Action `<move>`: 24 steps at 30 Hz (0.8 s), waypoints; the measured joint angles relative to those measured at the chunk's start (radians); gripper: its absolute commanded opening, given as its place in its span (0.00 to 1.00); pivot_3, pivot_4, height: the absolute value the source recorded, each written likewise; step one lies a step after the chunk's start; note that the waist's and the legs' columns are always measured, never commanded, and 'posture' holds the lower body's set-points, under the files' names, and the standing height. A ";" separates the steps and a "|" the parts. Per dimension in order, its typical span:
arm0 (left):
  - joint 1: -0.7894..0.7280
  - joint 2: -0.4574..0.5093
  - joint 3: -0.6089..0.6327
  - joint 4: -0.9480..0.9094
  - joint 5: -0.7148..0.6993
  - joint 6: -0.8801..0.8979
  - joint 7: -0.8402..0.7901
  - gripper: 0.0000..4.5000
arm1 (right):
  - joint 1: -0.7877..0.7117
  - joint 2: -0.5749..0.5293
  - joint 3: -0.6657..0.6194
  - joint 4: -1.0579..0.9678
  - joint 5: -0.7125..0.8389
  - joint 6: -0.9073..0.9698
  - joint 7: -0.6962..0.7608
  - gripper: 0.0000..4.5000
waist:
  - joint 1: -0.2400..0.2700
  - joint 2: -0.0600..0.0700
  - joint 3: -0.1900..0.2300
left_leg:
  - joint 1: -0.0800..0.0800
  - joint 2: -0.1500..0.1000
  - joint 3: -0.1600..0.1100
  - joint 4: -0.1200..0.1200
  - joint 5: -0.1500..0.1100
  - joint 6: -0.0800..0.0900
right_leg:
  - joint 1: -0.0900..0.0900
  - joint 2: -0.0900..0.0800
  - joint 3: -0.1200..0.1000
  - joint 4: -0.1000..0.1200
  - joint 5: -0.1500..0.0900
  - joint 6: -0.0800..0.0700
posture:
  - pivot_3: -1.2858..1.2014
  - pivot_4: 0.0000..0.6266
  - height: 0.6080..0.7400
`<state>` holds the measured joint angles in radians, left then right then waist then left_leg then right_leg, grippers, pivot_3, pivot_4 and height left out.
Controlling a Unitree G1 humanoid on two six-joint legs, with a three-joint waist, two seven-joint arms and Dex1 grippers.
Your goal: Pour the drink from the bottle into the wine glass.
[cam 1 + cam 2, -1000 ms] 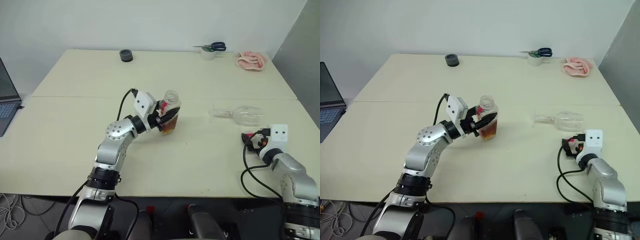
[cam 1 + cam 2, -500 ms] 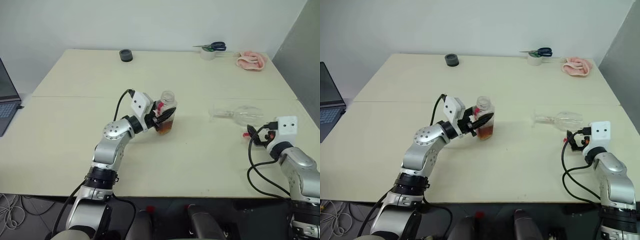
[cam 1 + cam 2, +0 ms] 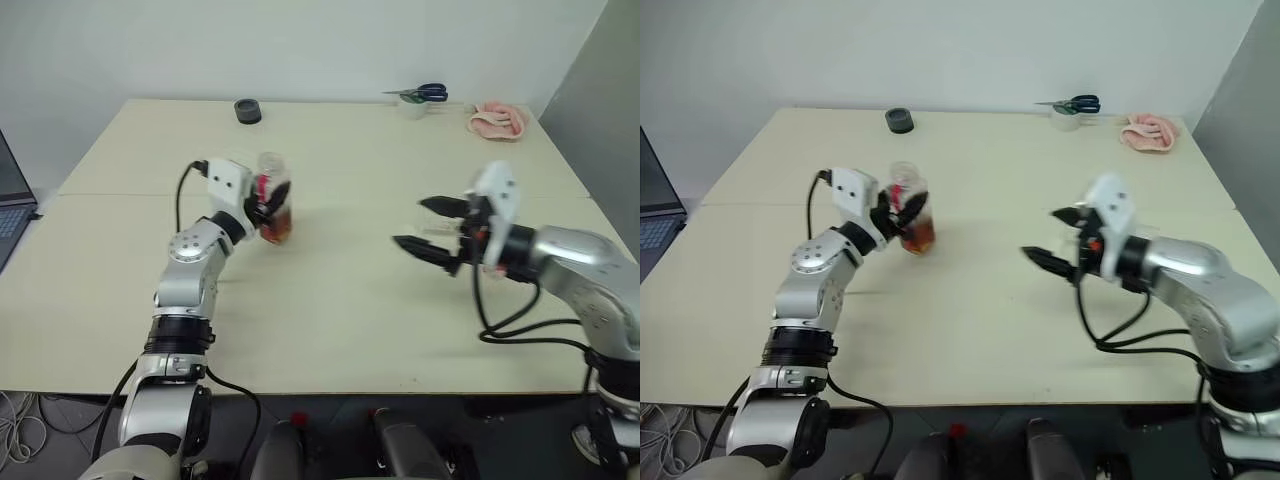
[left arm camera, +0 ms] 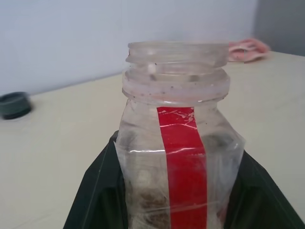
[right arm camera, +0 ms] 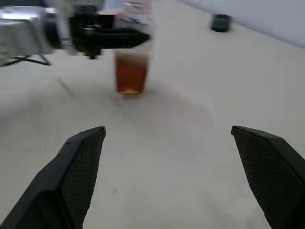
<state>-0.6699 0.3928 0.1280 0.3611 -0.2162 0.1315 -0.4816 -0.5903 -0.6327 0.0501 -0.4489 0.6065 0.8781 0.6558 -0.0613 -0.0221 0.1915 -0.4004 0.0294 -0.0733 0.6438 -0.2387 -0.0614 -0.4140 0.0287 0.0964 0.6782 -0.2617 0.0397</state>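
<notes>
Left gripper [image 3: 890, 208] is clamped on the uncapped bottle [image 3: 912, 211], held upright at table [image 3: 970, 330] level, left of centre.
Reddish-amber drink [image 3: 919, 236] is seen low in the bottle. Right gripper [image 3: 1058, 240] is held above the table right of centre, fingers spread wide, nothing between them. The wine glass cannot be made out clearly behind that gripper. The step in hand is judged to be readying the glass; it must be stood upright before pouring. No writing is legible; a plain red strip [image 4: 183, 162] is noted on the bottle.
</notes>
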 measured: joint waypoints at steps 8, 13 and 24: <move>-0.005 0.036 0.078 0.091 0.005 -0.029 0.092 0.40 | -0.172 0.246 0.171 0.213 -0.133 -0.115 -0.026 1.00 | 0.013 -0.001 0.000 | -0.007 -0.002 -0.001 0.001 0.000 0.000 | -0.007 -0.005 -0.003 0.001 0.003 -0.005 | 0.52 0.24 1.00; 0.004 0.035 0.086 0.089 0.001 -0.033 0.109 0.40 | -0.190 0.303 0.205 0.271 -0.172 -0.155 -0.016 1.00 | 0.020 -0.001 0.000 | -0.008 -0.003 -0.003 0.001 0.000 -0.001 | -0.007 -0.006 -0.006 0.002 0.003 -0.005 | 0.52 0.24 1.00; 0.140 0.034 0.116 -0.039 -0.026 0.016 0.147 0.98 | -0.196 0.307 0.209 0.296 -0.211 -0.174 0.028 1.00 | 0.010 -0.001 0.000 | -0.007 -0.002 -0.004 0.001 0.000 0.000 | -0.006 -0.006 -0.006 0.003 0.003 -0.006 | 0.52 0.24 1.00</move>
<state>-0.5301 0.4267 0.2442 0.3222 -0.2419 0.1479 -0.3349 -0.7867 -0.3256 0.2586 -0.1529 0.3954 0.7044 0.6837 -0.0515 -0.0226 0.1912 -0.4074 0.0272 -0.0768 0.6450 -0.2386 -0.0619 -0.4205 0.0229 0.0900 0.6813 -0.2583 0.0341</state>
